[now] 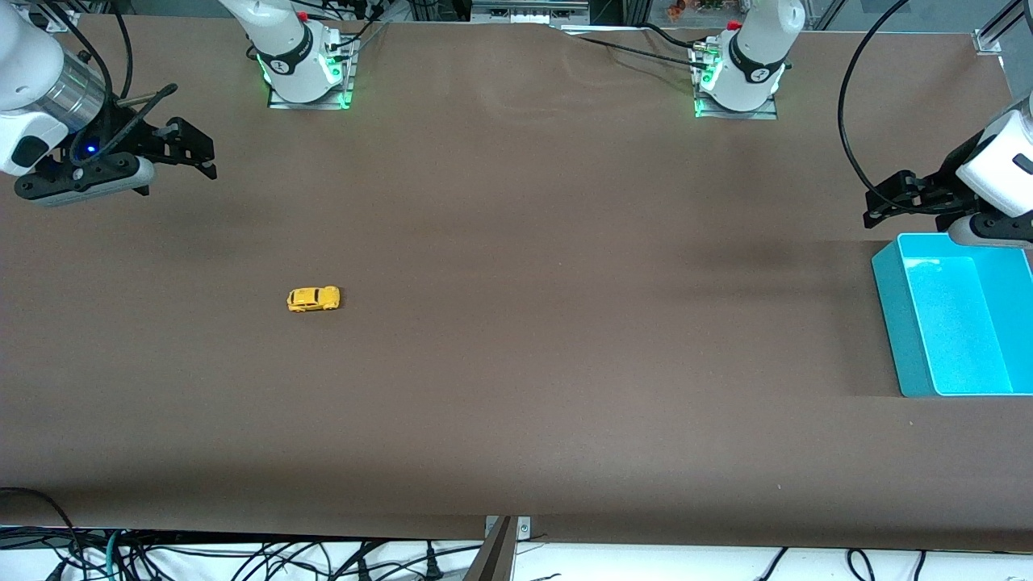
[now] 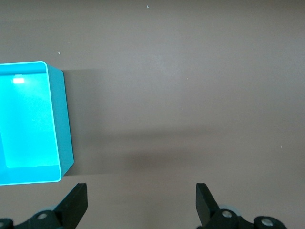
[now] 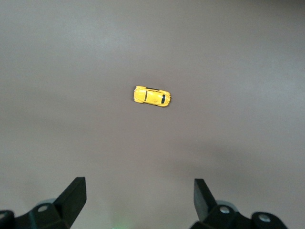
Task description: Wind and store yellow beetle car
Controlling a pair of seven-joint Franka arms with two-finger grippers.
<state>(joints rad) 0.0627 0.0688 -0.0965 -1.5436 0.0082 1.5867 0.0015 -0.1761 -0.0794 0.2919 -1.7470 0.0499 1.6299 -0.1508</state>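
Note:
The yellow beetle car (image 1: pixel 313 298) stands on its wheels on the brown table, toward the right arm's end. It also shows in the right wrist view (image 3: pixel 152 96). My right gripper (image 1: pixel 194 153) is open and empty, up in the air over the table at the right arm's end, well apart from the car. In its wrist view the gripper (image 3: pixel 139 195) holds nothing. My left gripper (image 1: pixel 888 202) is open and empty, up over the table beside the teal bin (image 1: pixel 888 298); it shows in its wrist view (image 2: pixel 141 202).
The teal bin (image 2: pixel 64 124) is empty and stands at the left arm's end of the table. The table's front edge has cables hanging below it. The two arm bases stand along the table's edge farthest from the front camera.

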